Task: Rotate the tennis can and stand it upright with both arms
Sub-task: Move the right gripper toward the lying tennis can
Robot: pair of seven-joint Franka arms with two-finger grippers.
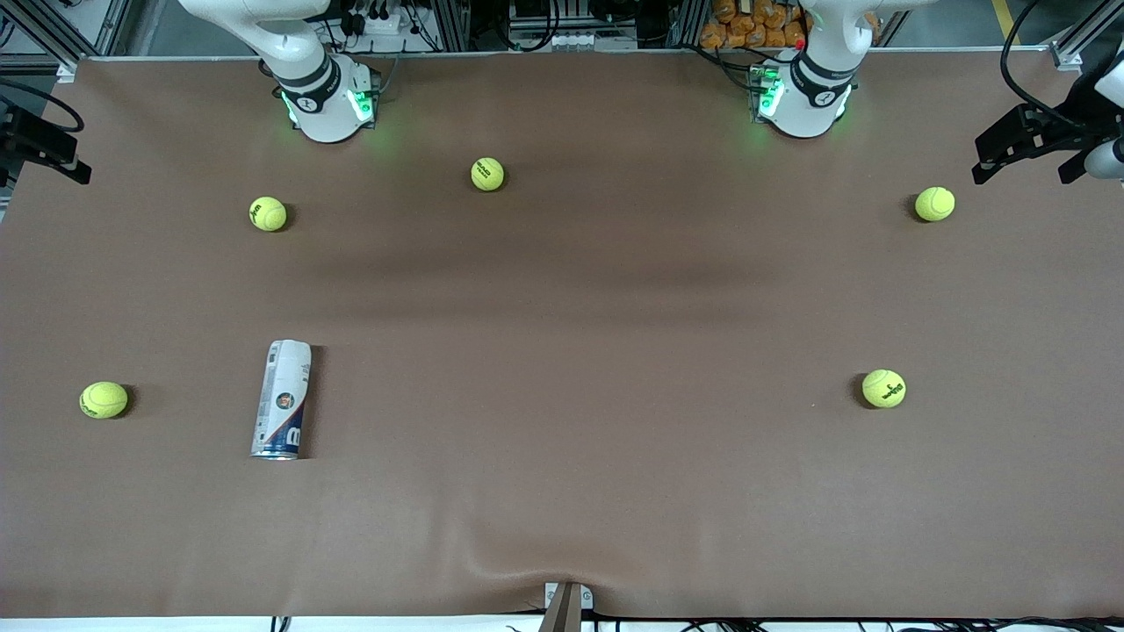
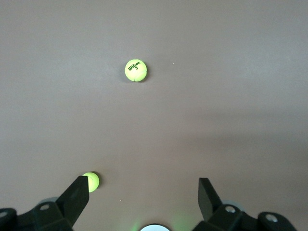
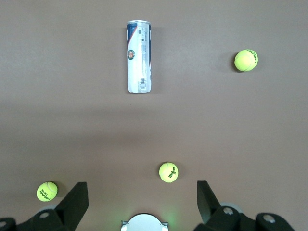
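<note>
- Step in hand, as I read it: nothing started. Tennis can [image 1: 282, 400] lies flat on the bench [image 1: 580, 351], untouched, toward the right arm's end, silver rim facing the front camera.
- Right pincer [image 3: 142, 202]: jaws wide, empty, high over the bench near its own base, can well apart from it.
- Left pincer [image 2: 143, 195]: jaws wide, empty, high over the left arm's end, only tennis balls [image 2: 135, 70] under it. Waiting.
- Next move, my guess: right arm drops to the can and takes it across the body; left arm has a long reach to help tip it up.
- Can: slim rigid cylinder, glossy white and dark-blue label, metal rim. Likely rolls if nudged sideways.
- Balls: fuzzy yellow-green felt, five scattered, one beside the can.
- Bench cover: matte brown sheet, slight wrinkle at the front edge.
</note>
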